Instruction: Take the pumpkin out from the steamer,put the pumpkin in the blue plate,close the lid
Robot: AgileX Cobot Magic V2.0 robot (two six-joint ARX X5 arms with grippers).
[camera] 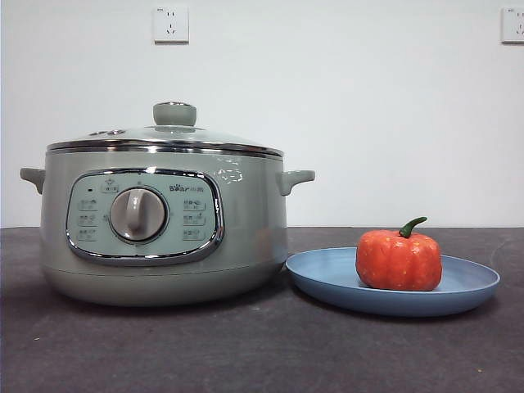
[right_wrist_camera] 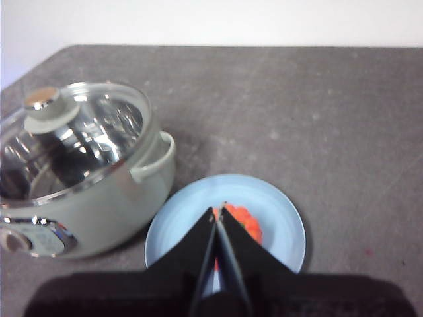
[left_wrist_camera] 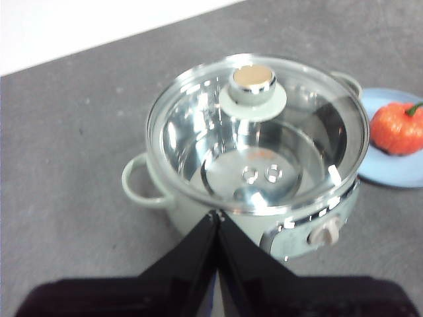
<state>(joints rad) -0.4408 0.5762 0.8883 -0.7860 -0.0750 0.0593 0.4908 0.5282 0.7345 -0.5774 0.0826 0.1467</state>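
The orange-red pumpkin (camera: 399, 259) with its green stem sits upright in the blue plate (camera: 327, 274), to the right of the sage-green steamer (camera: 164, 225). The glass lid (camera: 174, 131) rests shut on the steamer's chrome rim, knob up. My left gripper (left_wrist_camera: 217, 215) hangs shut short of the steamer (left_wrist_camera: 258, 139), on its near side, with nothing held. Shut and empty too, my right gripper (right_wrist_camera: 219, 210) hovers short of the plate (right_wrist_camera: 277, 221), on its near side, its jaws hiding part of the pumpkin (right_wrist_camera: 246, 223). Neither arm shows in the front view.
The steamer's side handles (camera: 295, 178) stick out left and right; the right one reaches over the plate's edge. Dark grey tabletop (camera: 246, 344) runs in front of both. A white wall with sockets (camera: 170, 24) stands behind.
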